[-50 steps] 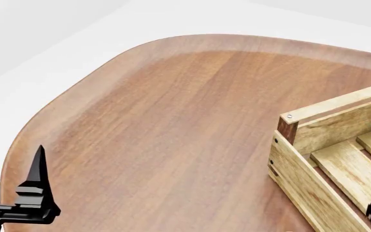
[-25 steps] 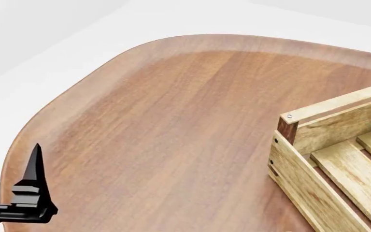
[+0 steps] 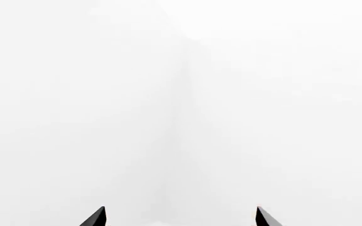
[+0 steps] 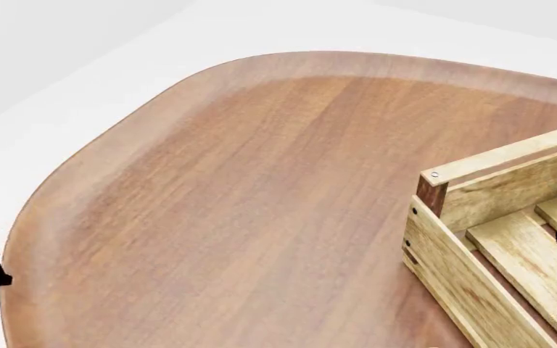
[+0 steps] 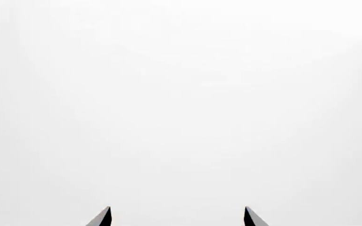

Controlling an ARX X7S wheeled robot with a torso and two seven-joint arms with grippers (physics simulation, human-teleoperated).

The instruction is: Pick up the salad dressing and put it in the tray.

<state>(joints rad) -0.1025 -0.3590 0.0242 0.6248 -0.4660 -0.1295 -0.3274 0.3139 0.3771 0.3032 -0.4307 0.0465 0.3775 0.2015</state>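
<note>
Broad rounded reddish-brown wooden table [image 4: 259, 203], mostly bare | pale slatted wooden crate tray [image 4: 472, 239] with dark corner posts at its right edge | right gripper [image 5: 176, 217] above tray, fingertips spread, empty | left gripper [image 3: 179, 217] off table's left edge, spread, empty | salad dressing unseen.

Before me a rounded table [image 4: 259, 203] of reddish-brown wood grain with a paler rim, set against plain white surroundings, evenly lit, no hard shadows visible
</note>
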